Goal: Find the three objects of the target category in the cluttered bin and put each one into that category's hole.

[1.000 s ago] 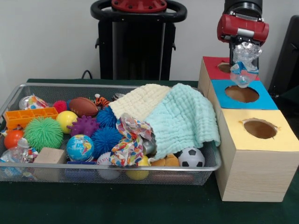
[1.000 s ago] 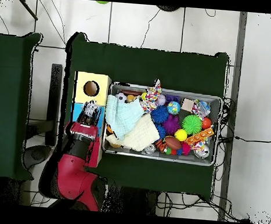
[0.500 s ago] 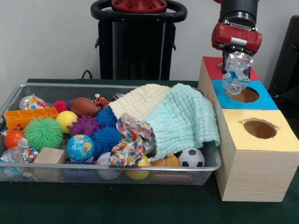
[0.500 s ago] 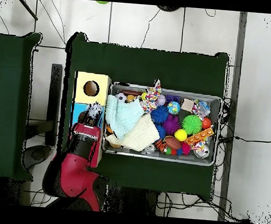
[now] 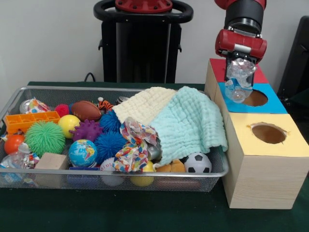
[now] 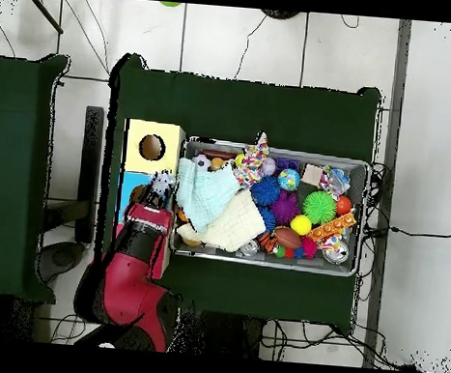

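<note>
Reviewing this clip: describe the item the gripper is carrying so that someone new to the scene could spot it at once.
Start at the row of wooden boxes with coloured tops, right of the wire bin. Above the blue top with its round hole hangs the red gripper, shut on a crumpled clear plastic bottle. It is the only thing off the table, see-through and shiny, unlike the balls and cloths in the bin.

At upper right of the frame, the gripper is hanging over the blue hole's left rim, clamping a crumpled clear plastic bottle. The yellow hole is lying lower right, the red box top behind. The wire bin is occupying the left and centre, with a mint cloth and a cream cloth draping over balls.
</note>
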Motion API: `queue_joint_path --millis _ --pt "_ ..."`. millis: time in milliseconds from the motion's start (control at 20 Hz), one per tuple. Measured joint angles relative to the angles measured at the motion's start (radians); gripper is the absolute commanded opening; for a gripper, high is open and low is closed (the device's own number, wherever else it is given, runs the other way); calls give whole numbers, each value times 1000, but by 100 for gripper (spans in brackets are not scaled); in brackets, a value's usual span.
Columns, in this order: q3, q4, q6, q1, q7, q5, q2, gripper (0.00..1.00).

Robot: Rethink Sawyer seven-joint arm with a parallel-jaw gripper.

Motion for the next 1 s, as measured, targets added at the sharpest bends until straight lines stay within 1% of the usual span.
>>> queue_joint_path --millis 300,600,1000 --pt "0 0 0 6 0 45 16 0" --pt "0 0 -3 5 0 56 31 0" --pt "0 3 -2 16 0 102 37 0"
